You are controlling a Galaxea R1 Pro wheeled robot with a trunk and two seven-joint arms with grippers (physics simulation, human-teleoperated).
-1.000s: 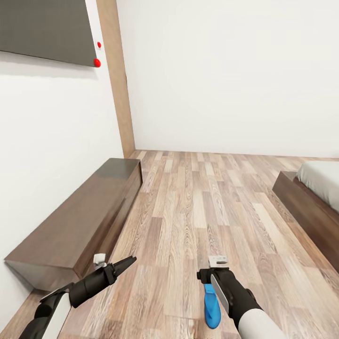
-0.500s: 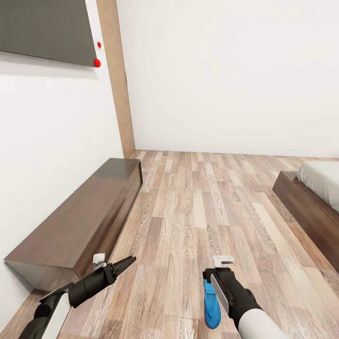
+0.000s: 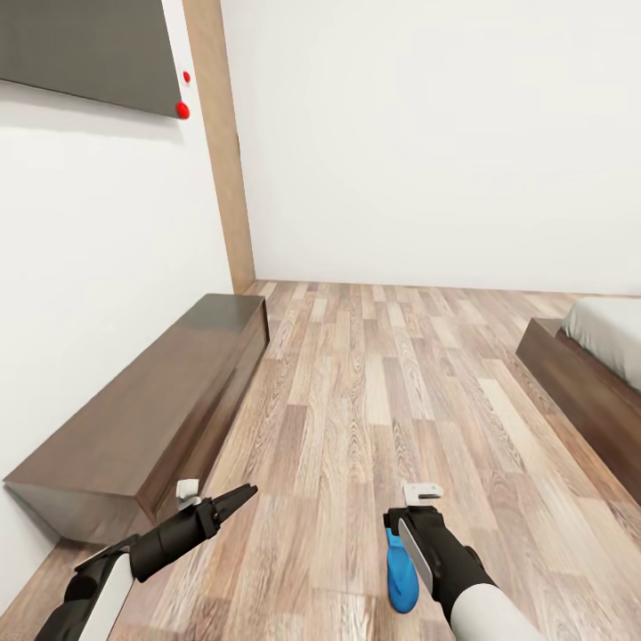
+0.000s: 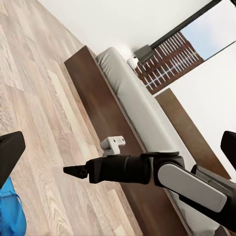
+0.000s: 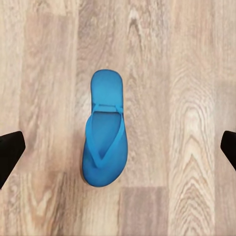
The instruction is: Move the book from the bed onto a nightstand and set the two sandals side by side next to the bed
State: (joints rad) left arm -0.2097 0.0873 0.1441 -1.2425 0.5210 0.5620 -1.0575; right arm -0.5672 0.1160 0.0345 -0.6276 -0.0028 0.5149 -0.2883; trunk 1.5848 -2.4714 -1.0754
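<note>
Both arms are low at the front of the robot, sleeves white near the body and going black toward the wrists. The left arm reaches forward and angles in toward the right one, and its gripper is open with its fingers spread wide apart, with a small white bracket sitting on top of the wrist. The right arm bends down at the wrist so its gripper points at the floor, straight above a blue sandal. Its jaws are spread wide, with one black fingertip out on each side, neither touching the sandal.
</note>
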